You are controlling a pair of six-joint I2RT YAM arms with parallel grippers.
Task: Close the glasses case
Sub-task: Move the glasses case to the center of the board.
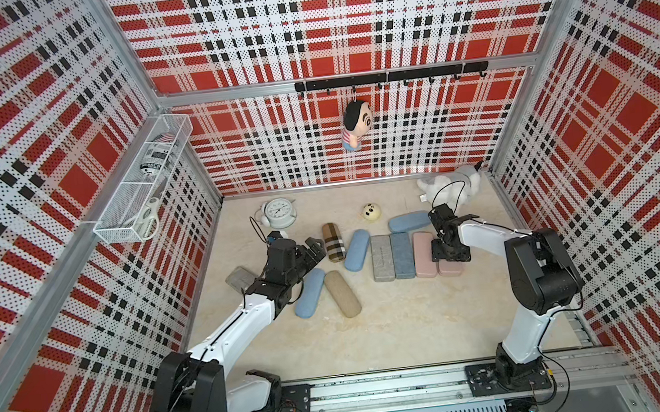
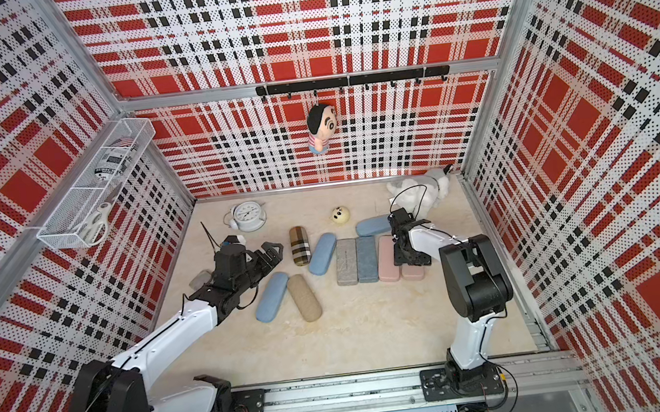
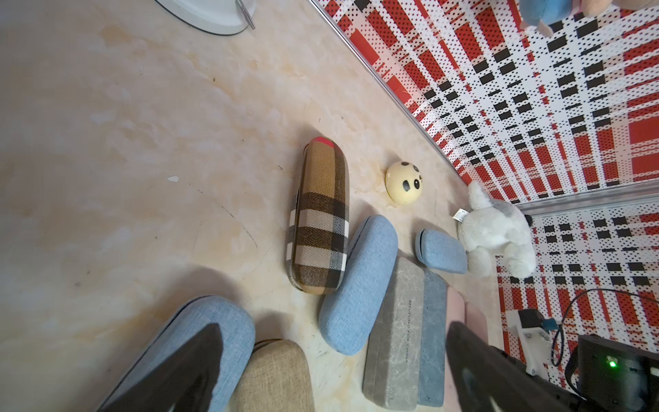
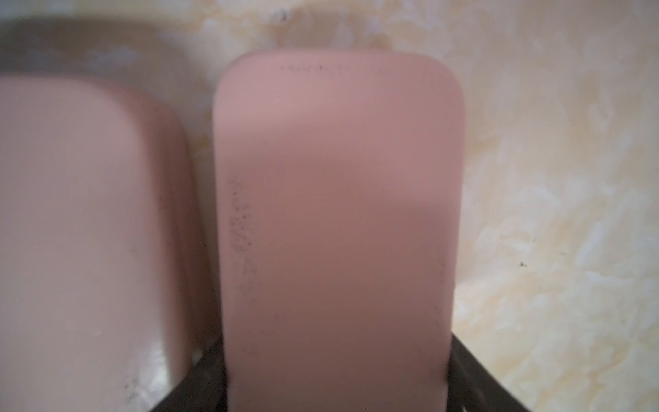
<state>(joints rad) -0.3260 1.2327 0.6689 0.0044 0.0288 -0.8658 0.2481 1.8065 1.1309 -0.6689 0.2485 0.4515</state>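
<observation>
Several glasses cases lie on the beige table [image 1: 396, 334]. At the right end of a row of them lies a pink glasses case [image 4: 335, 178], and my right gripper [image 4: 337, 371] points down with its fingers against both long sides of it. From above, the gripper [image 1: 451, 259] hides most of that case [image 1: 451, 270]; its seam does not show. A second pink case [image 1: 424, 255] lies just beside it. My left gripper [image 1: 316, 251] hovers wide open, holding nothing, above the table to the left of the row of cases. It stands near the plaid case [image 1: 333, 242].
Grey-blue [image 1: 402, 256], light blue [image 1: 357, 251] [image 1: 408, 221] [image 1: 309, 293] and tan [image 1: 342, 294] cases crowd the middle. Another grey case [image 1: 240, 278] lies partly under the left arm. A clock [image 1: 279, 212], a panda ball [image 1: 371, 212] and a plush toy [image 1: 449, 188] stand at the back.
</observation>
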